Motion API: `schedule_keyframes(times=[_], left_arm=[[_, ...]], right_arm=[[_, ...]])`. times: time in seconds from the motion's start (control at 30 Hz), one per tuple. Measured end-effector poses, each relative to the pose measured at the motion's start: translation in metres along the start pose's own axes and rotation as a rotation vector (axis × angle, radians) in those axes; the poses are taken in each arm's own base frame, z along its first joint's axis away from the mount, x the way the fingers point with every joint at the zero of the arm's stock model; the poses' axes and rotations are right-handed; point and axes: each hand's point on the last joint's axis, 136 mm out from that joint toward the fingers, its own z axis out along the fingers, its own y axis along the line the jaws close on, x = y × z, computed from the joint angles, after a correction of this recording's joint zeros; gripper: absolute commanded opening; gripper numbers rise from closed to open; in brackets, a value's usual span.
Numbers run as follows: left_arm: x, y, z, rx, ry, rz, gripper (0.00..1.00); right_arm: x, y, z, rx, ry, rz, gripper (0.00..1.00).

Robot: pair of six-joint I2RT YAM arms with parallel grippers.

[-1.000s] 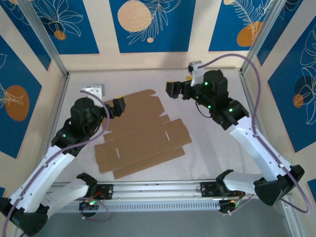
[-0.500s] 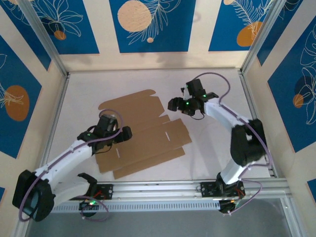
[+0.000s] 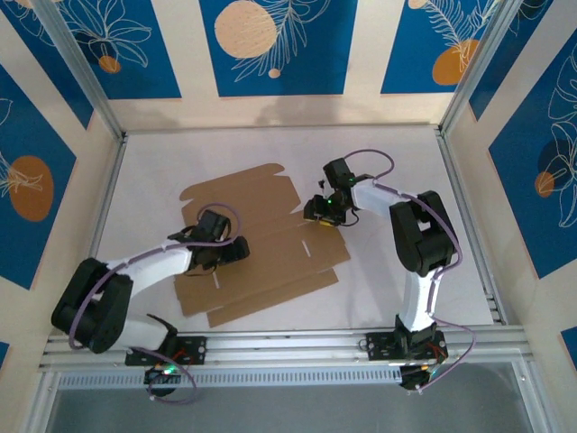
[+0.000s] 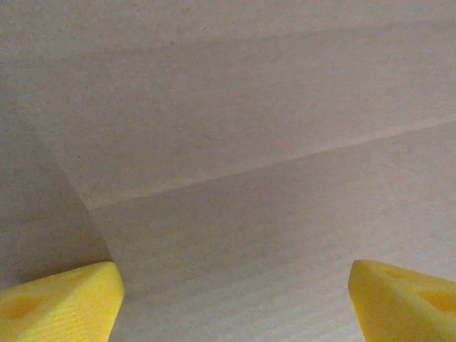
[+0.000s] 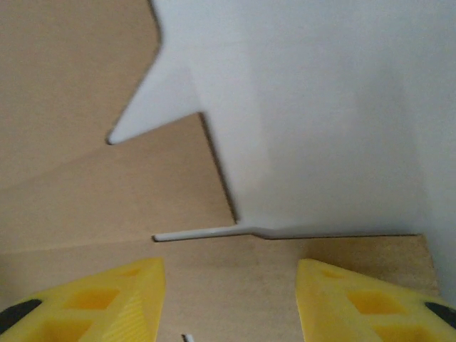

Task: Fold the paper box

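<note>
From above, the paper box (image 3: 270, 244) lies flat and unfolded on the white surface (image 3: 388, 162), left of centre, with its flaps spread out. The left hand (image 3: 233, 250) is low over the left middle of the sheet. The right hand (image 3: 315, 209) is at the sheet's upper right edge, by a notched flap.

In the left wrist view, the left hand (image 4: 234, 288) has its two yellow fingers (image 4: 64, 299) spread wide, holding nothing, close above the creased cardboard (image 4: 228, 142).

In the right wrist view, the right hand (image 5: 231, 285) is likewise parted and grips nothing. Its fingers (image 5: 107, 299) are over the edge where the cardboard's (image 5: 71, 107) notched flaps meet the bare surface (image 5: 320, 107).
</note>
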Motion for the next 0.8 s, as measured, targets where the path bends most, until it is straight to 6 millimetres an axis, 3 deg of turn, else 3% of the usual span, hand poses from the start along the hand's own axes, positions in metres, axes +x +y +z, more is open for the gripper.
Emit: schedule_keyframes(times=[0.23,0.6,0.8], left_arm=[[-0.02,-0.013,0.009,-0.008,-0.012,0.003,0.89],[-0.035,-0.016,0.014,-0.029,-0.019,0.017,0.9],[-0.042,-0.016,0.017,-0.047,-0.013,0.038,0.9]], right_arm=[[0.0,-0.009,0.0,0.014,-0.038,0.024,0.56],[0.017,-0.014,-0.004,-0.001,-0.09,0.046,0.59],[0.048,-0.007,-0.015,0.004,-0.05,0.042,0.73]])
